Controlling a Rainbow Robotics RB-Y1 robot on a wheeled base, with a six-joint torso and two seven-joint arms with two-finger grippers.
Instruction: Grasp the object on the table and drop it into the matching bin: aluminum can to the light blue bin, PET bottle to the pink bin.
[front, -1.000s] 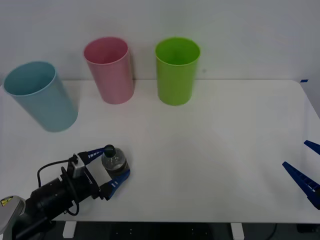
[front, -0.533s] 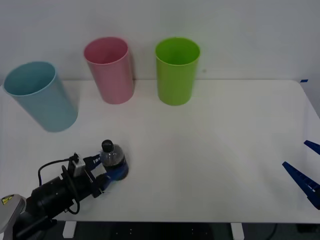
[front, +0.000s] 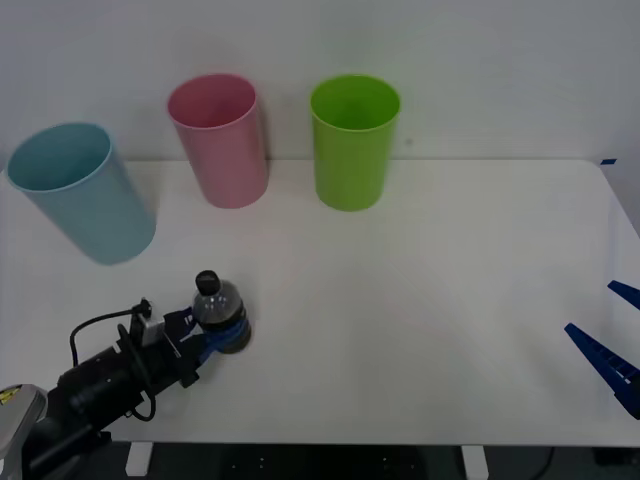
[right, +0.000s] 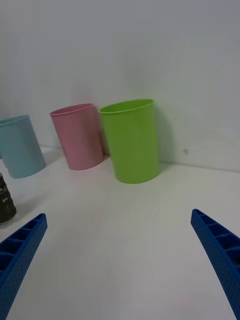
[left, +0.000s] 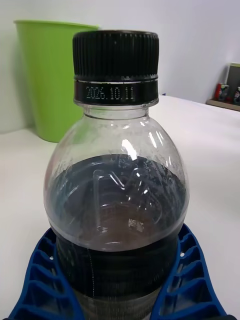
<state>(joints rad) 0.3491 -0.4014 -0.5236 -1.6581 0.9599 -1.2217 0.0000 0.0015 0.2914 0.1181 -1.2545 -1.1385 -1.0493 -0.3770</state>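
Note:
The PET bottle (front: 218, 312), small and clear with a black cap and a dark lower half, stands upright at the front left of the white table (front: 430, 290). My left gripper (front: 214, 338) is shut on its lower body. In the left wrist view the bottle (left: 117, 190) rises between the blue fingers (left: 42, 280). The pink bin (front: 218, 140) stands at the back, with the light blue bin (front: 80, 195) to its left. My right gripper (front: 612, 350) hangs open at the table's right edge, far from the bottle (right: 5, 202).
A lime green bin (front: 353, 140) stands to the right of the pink one, against the white wall. In the right wrist view the pink bin (right: 79, 136), light blue bin (right: 20, 146) and green bin (right: 131, 141) line up at the back.
My left fingers have closed from a loose straddle onto the bottle. Bottle and gripper have since shifted slightly left and up in the front view. The right arm has not moved.

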